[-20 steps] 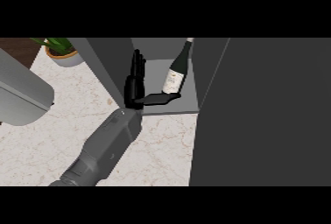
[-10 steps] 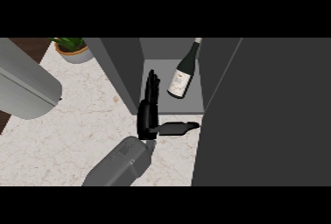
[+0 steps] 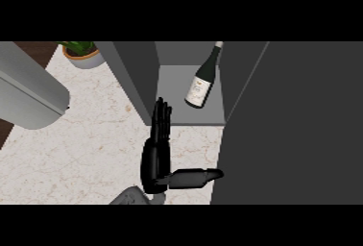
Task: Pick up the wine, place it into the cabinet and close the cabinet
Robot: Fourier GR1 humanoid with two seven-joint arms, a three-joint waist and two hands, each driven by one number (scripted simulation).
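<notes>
Lower centre, the left hand [image 3: 157, 158] has slid back toward the bottom edge, fingers released and straight, thumb out toward the cabinet door [image 3: 291, 125]. Farther up, the wine [image 3: 201, 86] stays inside the cabinet [image 3: 186, 77], hand now well apart.

left hand [image 3: 156, 161]: glossy black, slender segmented fingers [image 3: 162, 120], thick rounded thumb | left forearm [image 3: 131, 197]: matte grey, rounded | object at far left: broad, smooth, pale grey cylinder with rounded end
</notes>
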